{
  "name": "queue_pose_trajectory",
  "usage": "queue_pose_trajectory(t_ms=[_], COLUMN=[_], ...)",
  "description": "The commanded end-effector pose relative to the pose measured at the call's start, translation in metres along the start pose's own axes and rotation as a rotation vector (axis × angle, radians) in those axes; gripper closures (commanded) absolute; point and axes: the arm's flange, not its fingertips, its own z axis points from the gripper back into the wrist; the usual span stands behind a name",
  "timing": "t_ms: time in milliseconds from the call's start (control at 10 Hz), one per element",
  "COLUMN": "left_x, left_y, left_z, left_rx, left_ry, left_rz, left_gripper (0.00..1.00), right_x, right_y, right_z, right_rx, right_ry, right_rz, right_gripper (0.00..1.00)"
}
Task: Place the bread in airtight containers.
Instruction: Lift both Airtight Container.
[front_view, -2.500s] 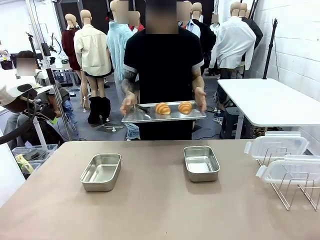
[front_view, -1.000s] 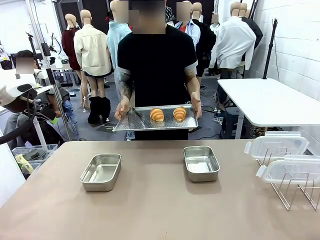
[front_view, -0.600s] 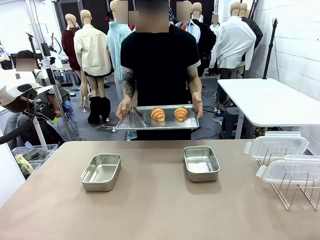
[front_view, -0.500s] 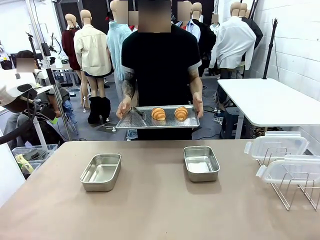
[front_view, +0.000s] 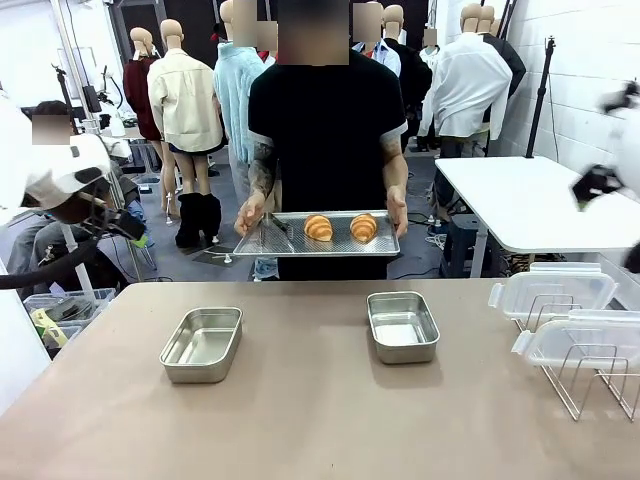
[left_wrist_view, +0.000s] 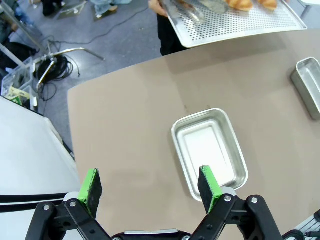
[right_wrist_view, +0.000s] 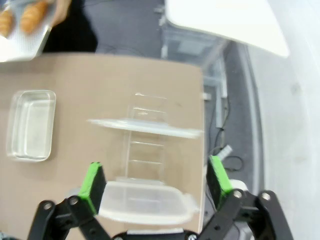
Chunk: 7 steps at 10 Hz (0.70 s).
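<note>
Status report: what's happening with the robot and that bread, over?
Both open: left hand over a pan, right hand over the lids. Two rolls on a tray a person holds; both pans empty. Nothing blocking.

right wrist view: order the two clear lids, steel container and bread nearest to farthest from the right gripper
1. Near lid, at the right gripper, bottom centre.
2. Second lid, just beyond, centre.
3. Steel container, left side.
4. Bread, top left, on the held tray.

Black left pincer (left_wrist_view: 150, 182); green pads (left_wrist_view: 91, 184)
</note>
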Motion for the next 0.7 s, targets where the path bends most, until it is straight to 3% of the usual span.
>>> queue_pose_trajectory(t_ms=[0,200,400,600], left_x=[0.014,-0.003,-0.027,-0.040], left_y=[-0.007,-0.007,-0.019,-0.028], left_z=[-0.024,-0.060,-0.097,-0.104], left_rx=[-0.024,-0.035,-0.122,-0.078], left_ry=[0.034,0.125,0.108,0.166], left_rz=[0.077,0.218,0.280,0.291], left_gripper=[0.00,0.00,0.00,0.00], right_x=[0.052,0.050,0.037,0.024], right_y=[0.046,0.087,0.103,0.108], right_z=[-0.048,-0.114,-0.161,-0.165], right_rx=[0.046,0.124,0.158,0.193], right_ry=[0.197,0.409,0.531,0.522], right_rz=[-0.016,0.012,-0.036,-0.092], right_gripper=[0.00,0.00,0.00,0.00])
